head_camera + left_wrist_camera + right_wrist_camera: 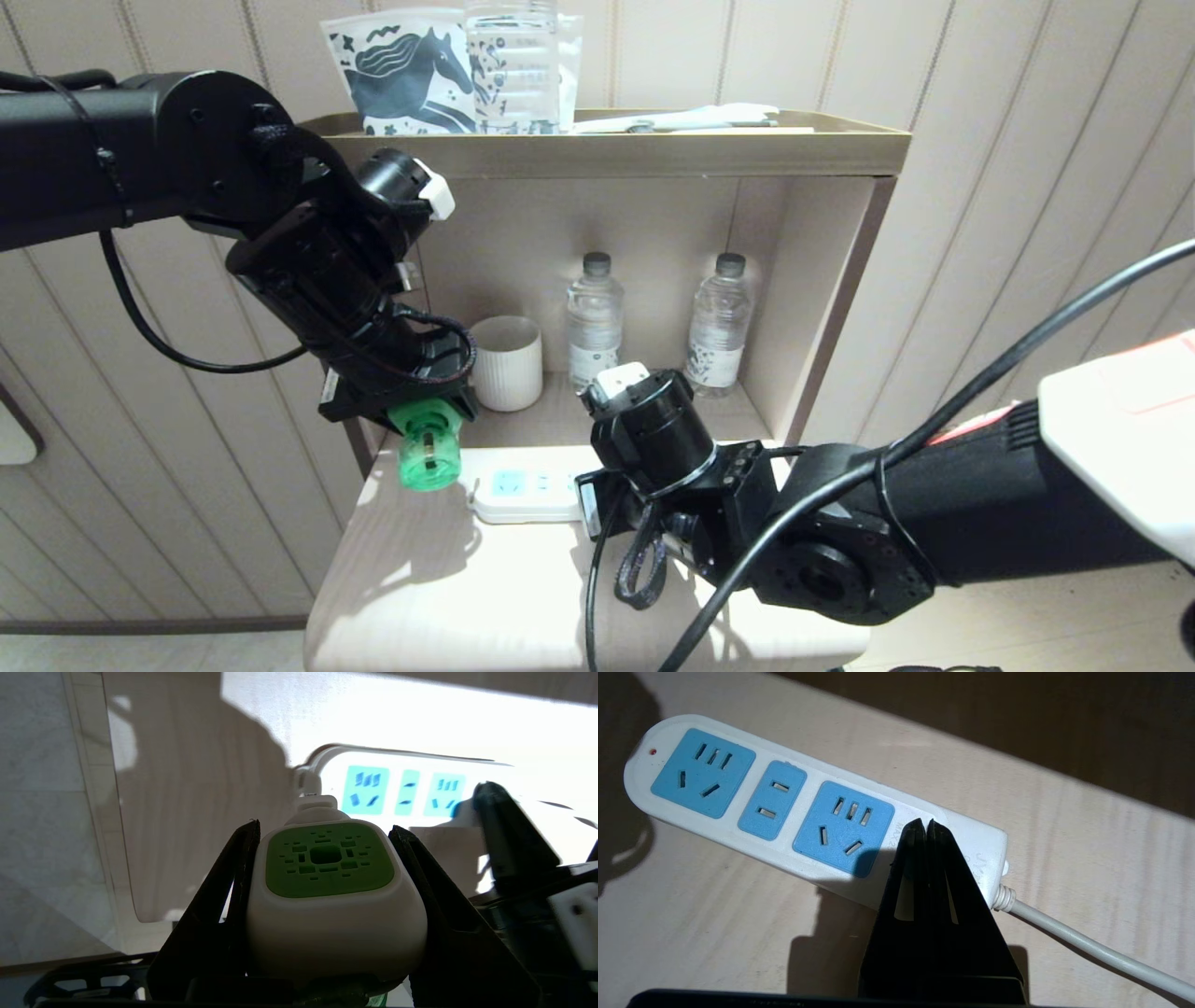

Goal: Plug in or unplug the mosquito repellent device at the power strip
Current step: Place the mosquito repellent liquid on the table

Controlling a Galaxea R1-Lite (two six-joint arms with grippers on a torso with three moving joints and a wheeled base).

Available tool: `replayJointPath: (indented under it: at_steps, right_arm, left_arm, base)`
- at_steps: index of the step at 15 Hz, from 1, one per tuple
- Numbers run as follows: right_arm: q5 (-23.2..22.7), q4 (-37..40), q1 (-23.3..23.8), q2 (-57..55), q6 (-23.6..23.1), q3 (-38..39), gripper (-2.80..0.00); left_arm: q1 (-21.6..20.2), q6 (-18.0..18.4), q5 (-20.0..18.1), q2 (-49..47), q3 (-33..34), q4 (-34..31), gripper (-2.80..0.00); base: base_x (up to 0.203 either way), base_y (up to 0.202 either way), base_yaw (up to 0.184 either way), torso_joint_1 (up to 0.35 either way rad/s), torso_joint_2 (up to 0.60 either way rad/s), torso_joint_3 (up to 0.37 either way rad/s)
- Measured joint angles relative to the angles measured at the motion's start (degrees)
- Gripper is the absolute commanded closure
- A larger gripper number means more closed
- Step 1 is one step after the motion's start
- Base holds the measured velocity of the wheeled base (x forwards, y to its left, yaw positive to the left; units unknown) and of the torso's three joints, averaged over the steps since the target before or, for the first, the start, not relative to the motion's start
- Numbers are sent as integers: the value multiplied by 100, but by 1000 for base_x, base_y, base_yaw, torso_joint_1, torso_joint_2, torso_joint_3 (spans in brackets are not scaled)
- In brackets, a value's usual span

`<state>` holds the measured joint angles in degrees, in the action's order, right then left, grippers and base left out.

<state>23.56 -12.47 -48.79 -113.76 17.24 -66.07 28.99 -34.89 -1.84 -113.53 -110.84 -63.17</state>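
Green-capped mosquito repellent device [327,896], gripped by left claw [327,858], hangs beside power strip's [794,807] end.

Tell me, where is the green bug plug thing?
The left gripper holds the mosquito repellent device in the air, beside the power strip's left end in the head view.

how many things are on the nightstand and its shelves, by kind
water bottles: 3
cup: 1
power strip: 1
horse-print bag: 1
repellent device, held in the left claw: 1
total: 7
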Motion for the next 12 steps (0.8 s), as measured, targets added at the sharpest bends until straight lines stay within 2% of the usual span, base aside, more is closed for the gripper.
replayJointPath:
  at_steps: [4,8,12]
  right_arm:
    - [2,46,252,216,-124,21,0]
    - [11,46,260,369,-130,32,0]
    - [13,446,263,634,-218,50,0]
  left_arm:
    - [2,-2,-44,-2,6,-9,0]
    - [2,-14,-44,0,12,-11,0]
    - [0,-20,-4,2,127,-35,0]
  base:
    - [0,0,0,0,0,0]
    - [0,0,0,0,0,0]
    - [0,0,0,0,0,0]
